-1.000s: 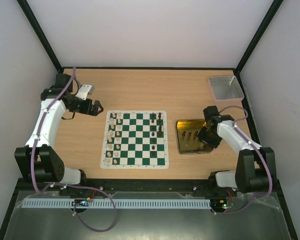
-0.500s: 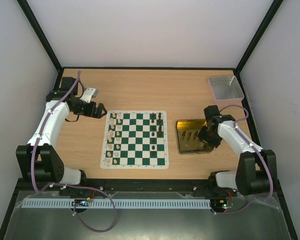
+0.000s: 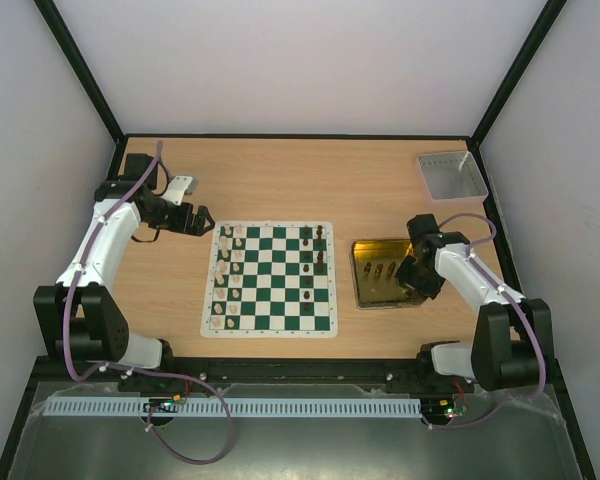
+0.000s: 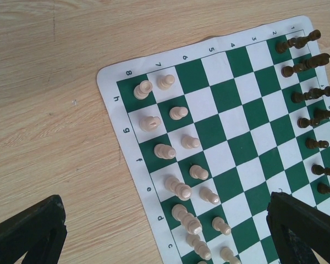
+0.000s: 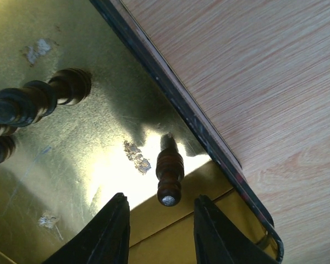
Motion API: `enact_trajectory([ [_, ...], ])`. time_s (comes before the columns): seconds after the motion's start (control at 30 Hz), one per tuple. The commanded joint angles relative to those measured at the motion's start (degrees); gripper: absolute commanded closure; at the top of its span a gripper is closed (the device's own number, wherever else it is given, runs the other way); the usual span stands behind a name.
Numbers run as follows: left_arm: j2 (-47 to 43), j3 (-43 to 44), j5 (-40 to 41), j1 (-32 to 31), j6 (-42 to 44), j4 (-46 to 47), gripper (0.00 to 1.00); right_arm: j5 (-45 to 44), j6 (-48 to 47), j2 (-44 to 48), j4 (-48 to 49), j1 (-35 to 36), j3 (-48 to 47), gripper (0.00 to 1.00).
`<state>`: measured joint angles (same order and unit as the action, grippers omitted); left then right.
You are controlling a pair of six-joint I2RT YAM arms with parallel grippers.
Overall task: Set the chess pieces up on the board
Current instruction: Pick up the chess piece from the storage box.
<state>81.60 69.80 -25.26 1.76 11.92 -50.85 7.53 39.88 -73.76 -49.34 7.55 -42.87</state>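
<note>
Right claw (image 5: 159, 199) hangs low over the gold tin (image 5: 71, 143), its jaws parted and set astride one dark brown piece (image 5: 169, 173). A sliver of gap shows on each side of the piece, so nothing is gripped. The piece stands upright on the tin's floor, its rounded top level with the fingertips (image 5: 116, 204) and midway between them. It is close to the tin's dark rim, with bare wooden table (image 5: 264, 82) just beyond that rim.

Farther into the tin, a few more dark pieces (image 5: 38, 102) stand together, well apart from the one between the jaws.

From the top camera, the tin lies on the table just right of the board (image 3: 270, 300), not touching it. Cream pieces (image 4: 179, 190) stand in two files along the board's left side. Dark pieces on the board (image 4: 305, 66) line part of the opposite side.

Left claw (image 4: 165, 202) hovers off the board's far left corner, jaws spread fully and empty, with the cream files showing between its fingers (image 4: 27, 234). A grey tray (image 3: 450, 175) sits in the table's far right corner.
</note>
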Motion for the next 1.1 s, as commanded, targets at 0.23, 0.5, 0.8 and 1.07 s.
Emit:
enact_trajectory([
  [0.23,0.6,1.3,0.4,-0.3,-0.6,-0.1,0.01,-0.8,1.2,-2.8,2.6,-0.2,2.7,0.76],
  [0.5,0.8,1.3,0.1,-0.3,-0.6,0.0,0.01,-3.1,1.7,-3.1,3.1,-0.1,1.7,0.92],
  [0.8,0.8,1.1,-0.3,-0.3,-0.7,0.0,0.01,-5.2,0.9,-1.0,0.1,1.5,-4.2,0.94],
  [1.07,1.3,1.5,0.0,-0.4,-1.1,0.1,0.01,-9.4,5.4,-3.3,-5.0,21.6,-14.9,0.94],
])
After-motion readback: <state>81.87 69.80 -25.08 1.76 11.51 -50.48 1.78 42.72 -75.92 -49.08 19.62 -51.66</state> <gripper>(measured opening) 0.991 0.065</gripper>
